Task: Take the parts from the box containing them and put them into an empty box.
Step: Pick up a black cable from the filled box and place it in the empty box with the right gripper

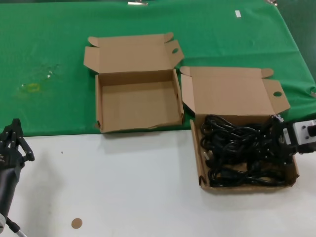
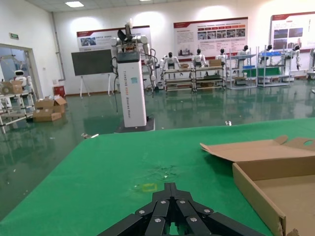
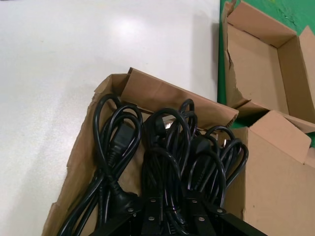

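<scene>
Right gripper [image 1: 276, 140] is down inside the brown cardboard box with the round flap hole [image 1: 236, 94], at about 4 o'clock in the head view, in among the black looped power cords [image 1: 237, 153]; can't tell whether its fingers have closed on a cord. Cords fill that box, none outside it. Brown cardboard box with the oval flap hole and ragged low front wall [image 1: 136, 79] sits at 12 o'clock, just beside the full box, on the green cloth [image 1: 49, 49], nothing in it. Left gripper [image 1: 12, 143] parked at 8 o'clock over the white table [image 1: 123, 187], fingers drawn together, holding nothing.
</scene>
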You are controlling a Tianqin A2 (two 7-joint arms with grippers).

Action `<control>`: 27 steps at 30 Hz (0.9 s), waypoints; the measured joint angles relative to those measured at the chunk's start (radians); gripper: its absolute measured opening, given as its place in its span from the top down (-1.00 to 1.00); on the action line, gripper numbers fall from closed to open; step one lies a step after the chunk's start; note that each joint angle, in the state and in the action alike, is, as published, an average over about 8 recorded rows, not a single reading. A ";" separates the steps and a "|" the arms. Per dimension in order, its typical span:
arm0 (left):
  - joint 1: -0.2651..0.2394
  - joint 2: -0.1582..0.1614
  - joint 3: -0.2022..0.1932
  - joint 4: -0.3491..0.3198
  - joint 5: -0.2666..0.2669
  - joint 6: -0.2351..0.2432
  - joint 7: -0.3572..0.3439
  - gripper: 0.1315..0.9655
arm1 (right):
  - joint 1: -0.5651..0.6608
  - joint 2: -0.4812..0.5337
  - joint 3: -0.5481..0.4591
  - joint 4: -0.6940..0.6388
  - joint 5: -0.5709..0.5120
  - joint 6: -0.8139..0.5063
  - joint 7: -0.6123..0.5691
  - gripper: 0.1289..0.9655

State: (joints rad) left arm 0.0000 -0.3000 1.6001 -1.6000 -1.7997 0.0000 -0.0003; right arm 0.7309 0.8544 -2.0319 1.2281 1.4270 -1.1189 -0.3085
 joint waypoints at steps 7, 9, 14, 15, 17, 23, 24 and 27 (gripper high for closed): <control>0.000 0.000 0.000 0.000 0.000 0.000 0.000 0.97 | 0.006 0.032 0.012 0.045 0.007 -0.031 0.043 0.82; 0.000 0.000 0.000 0.000 0.000 0.000 0.000 0.97 | 0.015 0.039 0.016 0.058 0.008 -0.042 0.059 0.82; 0.000 0.000 0.000 0.000 0.000 0.000 0.000 0.97 | 0.059 0.040 0.020 0.078 -0.001 -0.063 0.096 0.82; 0.000 0.000 0.000 0.000 0.000 0.000 0.000 0.97 | 0.071 0.036 0.019 0.079 -0.006 -0.065 0.101 0.82; 0.000 0.000 0.000 0.000 0.000 0.000 0.000 0.97 | 0.098 0.025 0.016 0.082 -0.018 -0.066 0.110 0.82; 0.000 0.000 0.000 0.000 0.000 0.000 0.000 0.97 | 0.180 -0.037 -0.010 0.085 -0.064 -0.061 0.124 0.82; 0.000 0.000 0.000 0.000 0.000 0.000 0.000 0.97 | 0.191 -0.051 -0.016 0.085 -0.072 -0.059 0.125 0.82; 0.000 0.000 0.000 0.000 0.000 0.000 0.000 0.97 | 0.222 -0.099 -0.039 0.079 -0.097 -0.050 0.130 0.82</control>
State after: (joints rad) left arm 0.0000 -0.3000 1.6001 -1.6000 -1.7997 0.0000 -0.0003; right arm 0.9531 0.7556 -2.0704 1.3069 1.3300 -1.1690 -0.1789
